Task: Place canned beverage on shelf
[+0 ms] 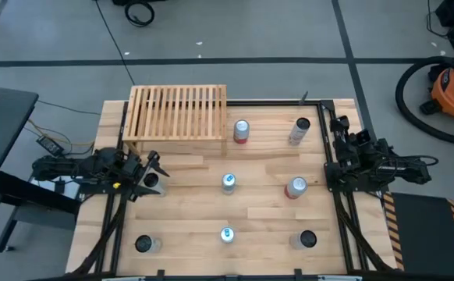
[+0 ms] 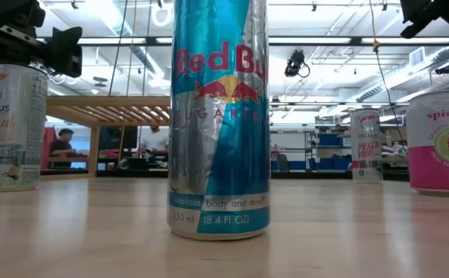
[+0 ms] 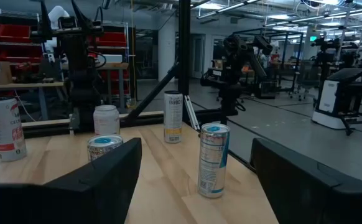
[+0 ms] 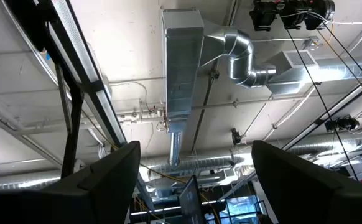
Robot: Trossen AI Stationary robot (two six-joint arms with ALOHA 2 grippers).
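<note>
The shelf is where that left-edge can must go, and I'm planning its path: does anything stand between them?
One gripper jaw does. In the high view the can stands at the left pincer, and the pincer's upper jaw lies between it and the shelf.

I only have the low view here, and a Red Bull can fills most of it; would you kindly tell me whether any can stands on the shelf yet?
Observer: None yet. From above, the shelf carries no can on its slats.
Operator: Thank you. Which arm is at work?
Observer: The left gripper, open, is at the can near the left edge of the table; I cannot tell whether it touches the can.
Operator: And the right one?
Observer: The right gripper is open at the table's right edge, pointing up at the ceiling.
</note>
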